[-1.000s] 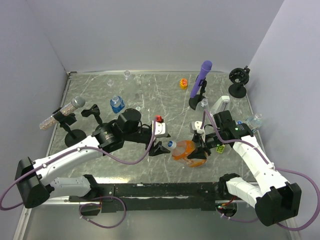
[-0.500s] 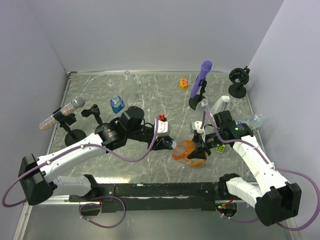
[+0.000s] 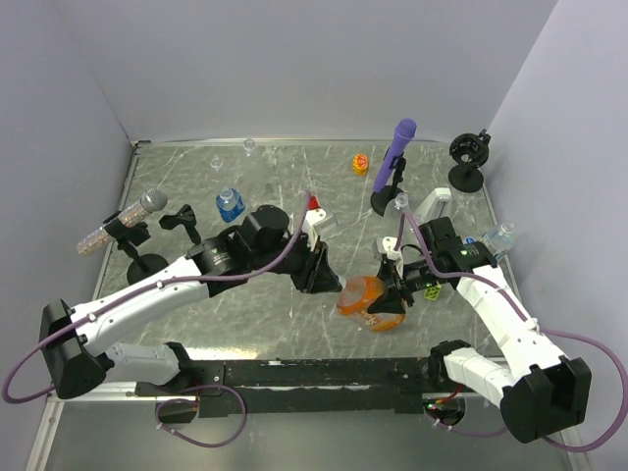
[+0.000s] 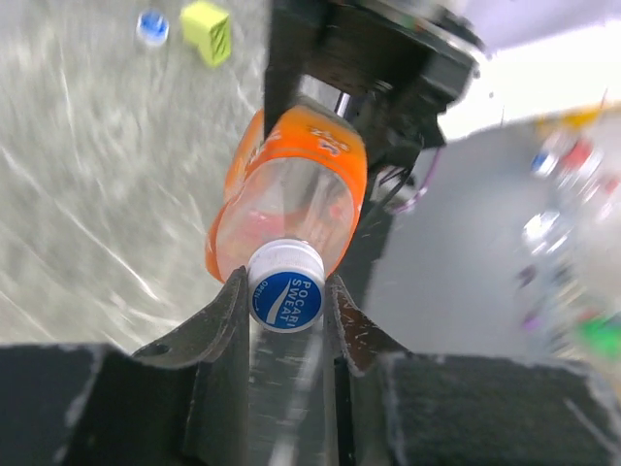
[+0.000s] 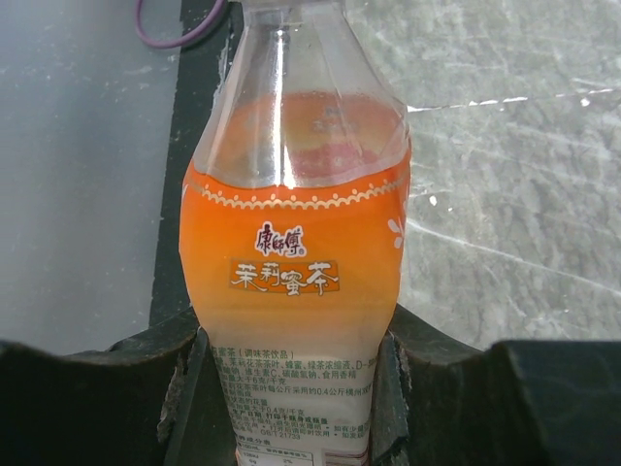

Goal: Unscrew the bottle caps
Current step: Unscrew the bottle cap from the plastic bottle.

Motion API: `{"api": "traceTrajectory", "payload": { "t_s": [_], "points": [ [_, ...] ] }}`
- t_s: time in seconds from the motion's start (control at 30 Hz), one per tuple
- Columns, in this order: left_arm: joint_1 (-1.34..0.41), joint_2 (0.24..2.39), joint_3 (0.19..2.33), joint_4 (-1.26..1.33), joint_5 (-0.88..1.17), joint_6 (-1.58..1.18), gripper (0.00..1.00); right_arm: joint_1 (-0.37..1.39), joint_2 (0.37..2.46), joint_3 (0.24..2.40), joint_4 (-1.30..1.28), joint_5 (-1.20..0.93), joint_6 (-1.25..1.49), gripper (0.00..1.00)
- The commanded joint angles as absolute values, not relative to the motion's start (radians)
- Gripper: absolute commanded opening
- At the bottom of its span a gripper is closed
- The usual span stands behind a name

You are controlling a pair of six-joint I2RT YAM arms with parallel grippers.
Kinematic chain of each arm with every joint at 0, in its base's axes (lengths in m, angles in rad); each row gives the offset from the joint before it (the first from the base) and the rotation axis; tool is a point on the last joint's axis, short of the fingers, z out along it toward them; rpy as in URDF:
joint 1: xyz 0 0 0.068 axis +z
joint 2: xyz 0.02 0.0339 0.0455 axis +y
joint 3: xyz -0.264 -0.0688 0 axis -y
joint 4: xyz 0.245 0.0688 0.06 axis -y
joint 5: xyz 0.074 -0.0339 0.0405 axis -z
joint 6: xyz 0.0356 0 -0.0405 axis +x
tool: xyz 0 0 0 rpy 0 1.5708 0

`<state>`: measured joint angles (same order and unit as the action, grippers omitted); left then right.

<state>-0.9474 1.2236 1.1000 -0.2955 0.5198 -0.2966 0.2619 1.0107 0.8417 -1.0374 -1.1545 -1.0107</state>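
Top external view: the orange bottle (image 3: pixel 359 296) lies on its side near the middle of the bench (image 3: pixel 294 177), toward the near edge, stretched between the two arms. The left jaws meet its neck end from the left, and the right jaws hold its base end from the right. Whether it touches the bench cannot be told from here. Farther back, a blue-label bottle (image 3: pixel 230 204) stands upright left of centre, and a small clear bottle (image 3: pixel 500 235) sits near the right wall. An orange-yellow cap (image 3: pixel 360 164) lies near the far edge, beside the purple stick (image 3: pixel 397 147) on its stand.

Left wrist view: the left jaws are clamped on the bottle cap (image 4: pixel 286 298), which has white sides and a blue printed top. The fingers (image 4: pixel 228 311) press against it on either side. The orange bottle runs away from the camera, and its far end sits in the black right jaws. On the bench at upper left, a yellow-green block (image 4: pixel 207 26) lies just beside a loose blue cap (image 4: pixel 151 26).

Right wrist view: the right jaws are clamped on the labelled lower body of the orange bottle, with the fingers (image 5: pixel 189 388) tight against both sides. Its clear shoulder and neck point away, and the cap end is cut off at the top edge.
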Motion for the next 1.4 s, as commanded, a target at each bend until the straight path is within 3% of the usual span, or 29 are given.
{"api": "traceTrajectory", "payload": {
  "t_s": [0.0, 0.13, 0.37, 0.4, 0.47, 0.5, 0.67, 1.0, 1.13, 1.17, 1.3, 1.37],
  "points": [
    [-0.997, 1.235, 1.187, -0.365, 0.420, -0.759, 0.01, 0.273, 1.012, 0.848, -1.011, -1.158, -1.071, 0.19],
    [-1.022, 1.241, 1.221, -0.411, 0.356, -0.955, 0.01, 0.275, 1.017, 0.848, -1.011, -1.157, -1.069, 0.19],
    [-1.062, 1.292, 1.321, -0.512, 0.282, -0.928, 0.04, 0.275, 1.019, 0.845, -1.009, -1.152, -1.066, 0.19],
    [-1.062, 1.296, 1.321, -0.511, 0.296, -0.925, 0.15, 0.275, 1.019, 0.847, -1.009, -1.152, -1.066, 0.19],
    [-1.062, 1.305, 1.333, -0.526, 0.279, -0.917, 0.52, 0.275, 1.020, 0.845, -1.009, -1.152, -1.066, 0.19],
    [-1.062, 1.307, 1.348, -0.544, 0.285, -0.904, 0.62, 0.275, 1.020, 0.845, -1.009, -1.152, -1.066, 0.19],
    [-1.060, 1.241, 1.347, -0.520, 0.223, -0.835, 0.83, 0.275, 1.020, 0.847, -1.011, -1.154, -1.069, 0.19],
    [-1.060, 1.013, 1.174, -0.440, 0.152, -0.592, 0.90, 0.275, 1.020, 0.848, -1.009, -1.147, -1.069, 0.19],
    [-1.060, 0.901, 1.048, -0.313, 0.095, -0.470, 0.93, 0.275, 1.025, 0.847, -1.008, -1.143, -1.069, 0.19],
    [-1.060, 0.867, 1.013, -0.283, 0.040, -0.436, 0.99, 0.275, 1.026, 0.847, -1.008, -1.141, -1.069, 0.19],
    [-1.060, 0.715, 0.832, -0.076, -0.104, -0.316, 0.97, 0.275, 1.029, 0.844, -1.003, -1.135, -1.068, 0.19],
    [-1.060, 0.658, 0.725, 0.088, -0.040, -0.206, 0.97, 0.275, 1.032, 0.842, -1.000, -1.134, -1.066, 0.19]
  ]
}}
